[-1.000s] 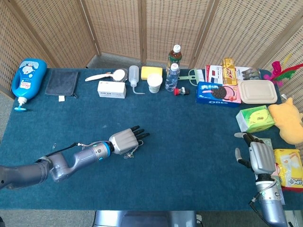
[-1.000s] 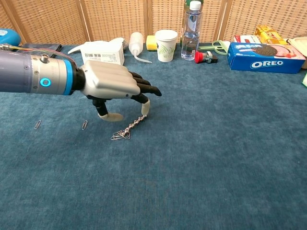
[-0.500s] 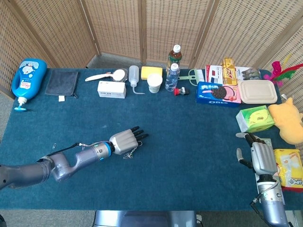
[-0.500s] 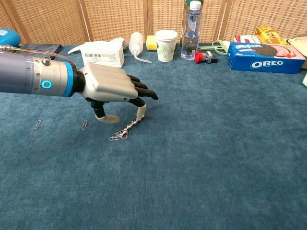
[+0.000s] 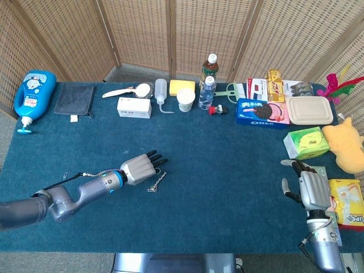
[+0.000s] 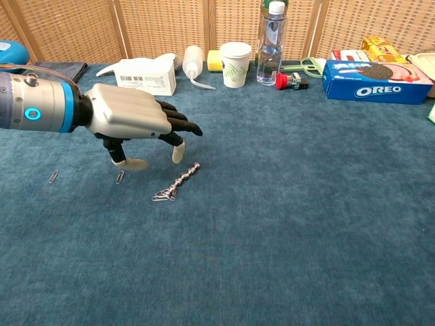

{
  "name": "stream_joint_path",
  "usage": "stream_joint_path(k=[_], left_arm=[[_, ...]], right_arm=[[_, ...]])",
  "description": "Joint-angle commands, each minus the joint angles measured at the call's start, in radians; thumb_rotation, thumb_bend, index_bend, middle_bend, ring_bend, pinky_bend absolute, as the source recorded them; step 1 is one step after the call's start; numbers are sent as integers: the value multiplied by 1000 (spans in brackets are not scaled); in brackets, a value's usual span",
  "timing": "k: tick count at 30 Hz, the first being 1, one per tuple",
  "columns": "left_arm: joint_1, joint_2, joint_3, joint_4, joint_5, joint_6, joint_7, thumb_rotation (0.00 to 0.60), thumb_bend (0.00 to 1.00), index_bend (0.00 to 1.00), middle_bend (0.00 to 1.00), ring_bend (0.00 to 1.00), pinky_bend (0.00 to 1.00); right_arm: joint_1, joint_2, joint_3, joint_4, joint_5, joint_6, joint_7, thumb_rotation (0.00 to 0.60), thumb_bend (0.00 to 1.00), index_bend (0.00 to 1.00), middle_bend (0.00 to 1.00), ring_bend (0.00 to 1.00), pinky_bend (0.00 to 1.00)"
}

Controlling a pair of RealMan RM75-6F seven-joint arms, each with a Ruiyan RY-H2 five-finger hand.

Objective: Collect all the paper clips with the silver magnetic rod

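The left hand (image 6: pixel 132 119) hovers palm-down above the blue desk (image 6: pixel 306 204), its fingers (image 6: pixel 178 126) spread apart and holding nothing; one pale fingertip hangs just beside the far end of the silver magnetic rod (image 6: pixel 185 174) without clearly touching it. The rod lies flat on the desk, its long axis running diagonally: the far end points up and right towards the back of the desk, the near end points down and left. A small bunch of paper clips (image 6: pixel 162 195) clings at that near end. Two loose paper clips lie further left, one (image 6: pixel 120 177) just under the thumb, another (image 6: pixel 54 176) well apart from it.

In the head view the right hand (image 5: pixel 311 190) rests near the desk's right edge, fingers loosely extended, empty, well apart from the rod (image 5: pixel 156 181).

At the back, a paper cup (image 6: pixel 235 64) stands upright beside a clear water bottle (image 6: pixel 270 42); what the cup holds cannot be told.
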Motion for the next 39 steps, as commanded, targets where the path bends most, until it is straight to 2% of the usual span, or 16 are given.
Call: stream_joint_path(k=[1, 12, 21, 29, 39], left_arm=[[6, 4, -2, -8, 11, 17, -13, 600, 771, 283, 0, 0, 56], [-36, -66, -27, 27, 15, -31, -13, 600, 768, 282, 0, 0, 56], [-51, -89, -32, 50, 0, -58, 5, 600, 768, 281, 0, 0, 56], [-45, -78, -26, 48, -23, -67, 29, 600, 768, 293, 0, 0, 48], [-18, -2, 4, 1, -45, -62, 67, 600, 768, 296, 0, 0, 46]], right_arm=[[0, -1, 0, 1, 1, -3, 3, 600, 509, 296, 292, 274, 338], [-10, 7, 0, 6, 5, 1, 21, 600, 509, 296, 292, 274, 338], [-15, 10, 0, 7, 6, -2, 34, 600, 509, 296, 292, 274, 339], [-16, 11, 1, 5, -1, 0, 41, 600, 509, 297, 292, 274, 339], [-18, 13, 1, -5, -15, 4, 50, 600, 508, 296, 292, 274, 340]])
